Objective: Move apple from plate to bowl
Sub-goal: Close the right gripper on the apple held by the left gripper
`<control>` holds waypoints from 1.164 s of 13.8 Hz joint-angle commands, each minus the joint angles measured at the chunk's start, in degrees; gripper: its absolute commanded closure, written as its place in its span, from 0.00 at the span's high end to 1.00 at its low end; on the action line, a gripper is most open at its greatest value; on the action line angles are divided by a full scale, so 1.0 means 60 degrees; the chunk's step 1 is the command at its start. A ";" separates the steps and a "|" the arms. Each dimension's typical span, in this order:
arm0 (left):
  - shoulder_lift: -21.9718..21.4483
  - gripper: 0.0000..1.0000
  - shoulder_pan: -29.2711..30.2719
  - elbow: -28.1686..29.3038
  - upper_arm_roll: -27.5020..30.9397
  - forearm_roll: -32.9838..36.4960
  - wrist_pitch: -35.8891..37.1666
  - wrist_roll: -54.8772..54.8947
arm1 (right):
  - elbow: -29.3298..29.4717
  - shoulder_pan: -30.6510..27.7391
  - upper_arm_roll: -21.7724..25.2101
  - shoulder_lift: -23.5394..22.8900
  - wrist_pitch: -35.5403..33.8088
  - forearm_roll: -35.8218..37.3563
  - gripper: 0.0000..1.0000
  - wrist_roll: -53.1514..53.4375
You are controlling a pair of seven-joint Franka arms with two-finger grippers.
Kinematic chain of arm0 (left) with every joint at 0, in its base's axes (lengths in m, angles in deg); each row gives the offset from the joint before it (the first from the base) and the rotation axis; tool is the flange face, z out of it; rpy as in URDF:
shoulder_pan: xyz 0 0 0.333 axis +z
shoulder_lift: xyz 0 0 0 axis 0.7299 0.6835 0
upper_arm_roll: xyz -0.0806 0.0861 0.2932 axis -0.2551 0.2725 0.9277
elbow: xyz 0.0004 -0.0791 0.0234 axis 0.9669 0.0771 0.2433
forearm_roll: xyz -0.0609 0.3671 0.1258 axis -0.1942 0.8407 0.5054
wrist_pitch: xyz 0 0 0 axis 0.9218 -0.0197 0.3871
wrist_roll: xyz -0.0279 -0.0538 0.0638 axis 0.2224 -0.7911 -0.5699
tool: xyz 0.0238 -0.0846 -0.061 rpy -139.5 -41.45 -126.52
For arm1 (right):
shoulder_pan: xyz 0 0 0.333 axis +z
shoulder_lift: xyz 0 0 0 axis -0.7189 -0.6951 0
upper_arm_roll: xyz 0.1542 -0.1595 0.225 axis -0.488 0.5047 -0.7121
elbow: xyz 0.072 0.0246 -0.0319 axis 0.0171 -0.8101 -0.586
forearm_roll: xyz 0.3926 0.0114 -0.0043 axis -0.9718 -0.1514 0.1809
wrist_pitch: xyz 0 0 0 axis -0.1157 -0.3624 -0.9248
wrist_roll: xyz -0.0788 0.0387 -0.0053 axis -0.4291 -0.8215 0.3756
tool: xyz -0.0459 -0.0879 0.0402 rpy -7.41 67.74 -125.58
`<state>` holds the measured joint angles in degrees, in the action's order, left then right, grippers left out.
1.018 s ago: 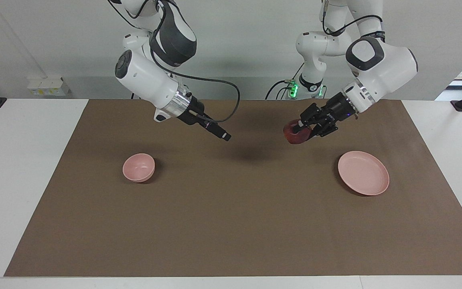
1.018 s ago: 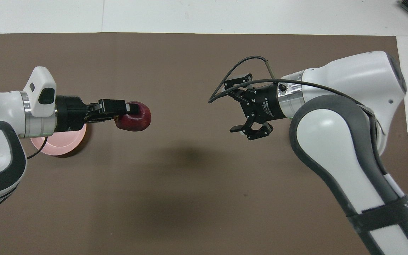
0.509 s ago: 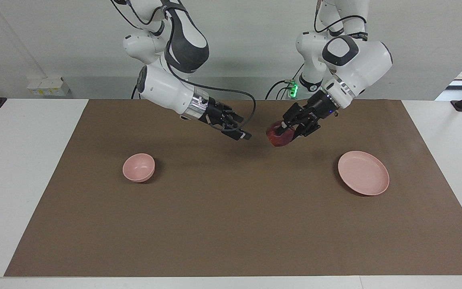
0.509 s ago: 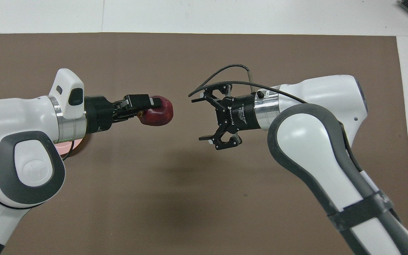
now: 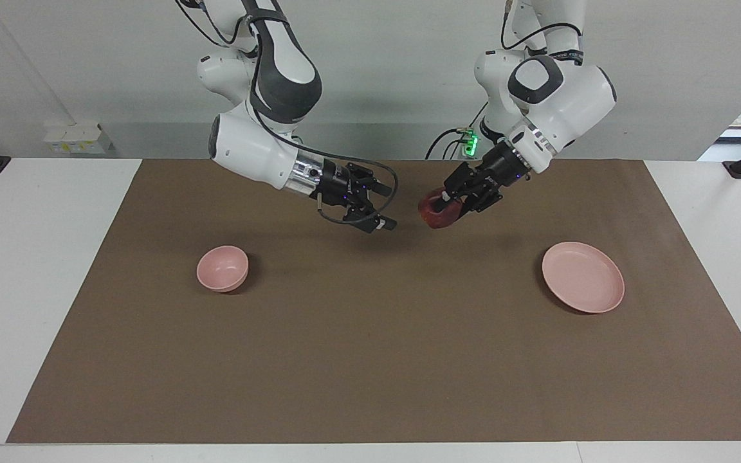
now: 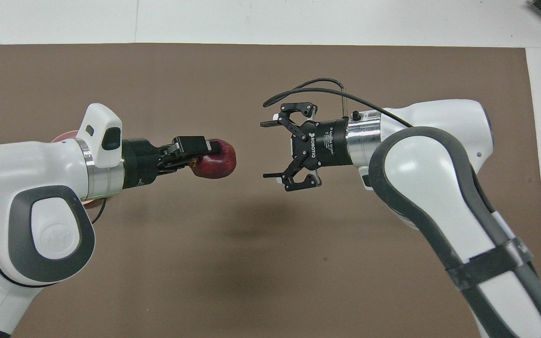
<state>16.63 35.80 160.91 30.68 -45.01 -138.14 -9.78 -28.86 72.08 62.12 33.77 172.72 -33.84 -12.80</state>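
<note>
Both arms are coming together over the middle of the brown mat (image 5: 370, 360). Compared with one second before, the left gripper (image 5: 440, 207) is now much nearer to the centre, well away from the plate (image 5: 583, 276), and it is carrying the apple (image 5: 436, 212) with it. Its fingers are closed on the apple near the stem end, and the fruit is hanging in the air, not touching the counter (image 5: 36, 289). In the overhead view the apple (image 6: 215, 158) is sticking out in front of the left gripper (image 6: 204, 151), pointing toward the other arm.

During the same second the right gripper (image 5: 380, 207) is also arriving from its own end and turning to face the apple. Its fingers are spread wide and holding nothing; in the overhead view the right gripper (image 6: 270, 149) is standing just beside the apple, with a small gap between them.

For the task, I judge that a handover is being prepared: the plate is already empty, and the bowl (image 5: 222, 268) is waiting, also empty, toward the right arm's end of the counter. The next need is that the right gripper is enclosing the apple before the left one is letting go; otherwise the round fruit may fall and roll on the mat.
</note>
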 commanded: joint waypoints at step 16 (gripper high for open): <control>-0.0203 0.00 -0.0365 0.0071 -0.0166 -0.0072 -0.0401 -0.1368 | 0.0260 0.0949 -0.0045 -0.0290 0.0979 -0.0123 1.00 0.0653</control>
<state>16.50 34.94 160.85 29.05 -45.01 -138.53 -16.81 -28.11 77.42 61.90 32.61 177.51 -33.93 -10.29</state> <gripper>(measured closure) 0.366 0.000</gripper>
